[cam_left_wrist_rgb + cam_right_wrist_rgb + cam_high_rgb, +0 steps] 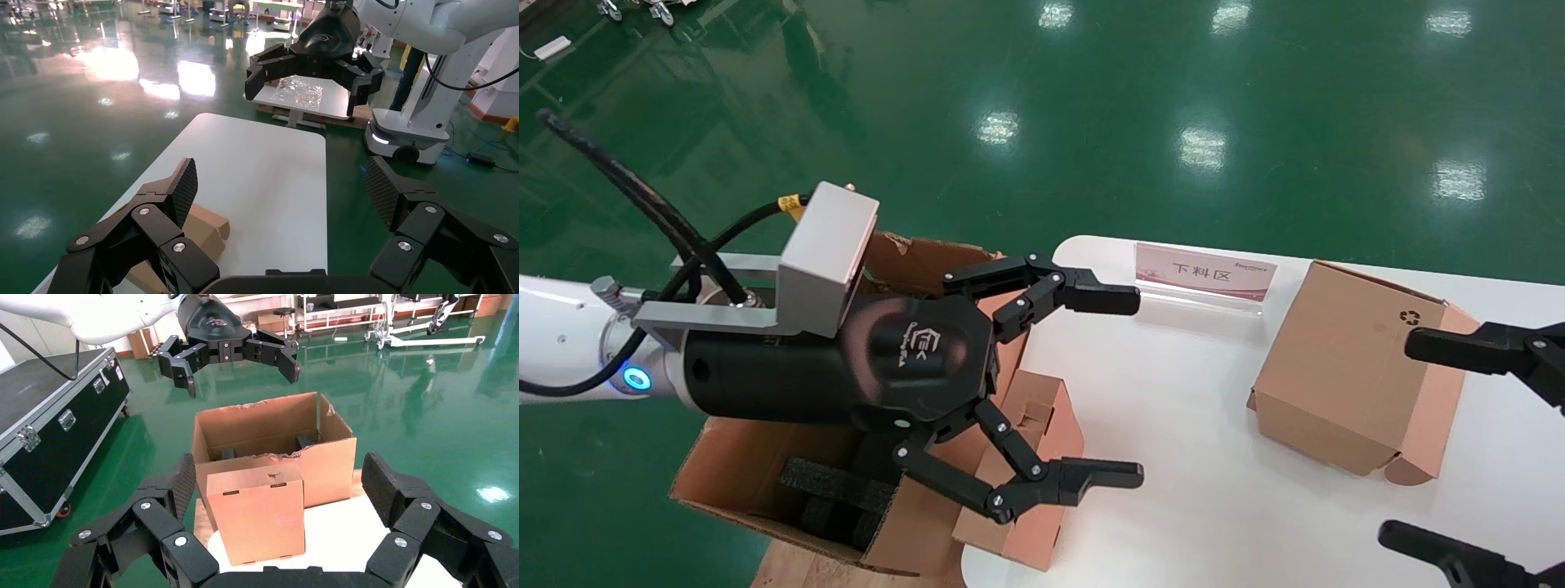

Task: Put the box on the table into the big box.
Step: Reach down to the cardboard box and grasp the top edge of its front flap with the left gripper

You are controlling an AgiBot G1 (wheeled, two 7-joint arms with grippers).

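The slim brown box [1027,457] stands upright on the left edge of the white table [1173,490], against the big box [756,474]. In the right wrist view the box [257,517] shows slit cutouts and a tab notch, with the big box [330,459] behind it, its rim torn and black foam [304,441] inside. My left gripper [1125,386] is open and empty, hovering above both boxes, fingers pointing over the table; its own view [284,184] shows the tabletop with a carton on it. My right gripper [1406,439] is open and empty at the table's right, facing the box [281,478].
A squarer carton [1344,376] with a recycling symbol lies on the table's right half, close to my right gripper. A pink-and-white sign [1204,273] stands at the table's far edge. A black flight case [55,416] stands on the green floor left of the big box in the right wrist view.
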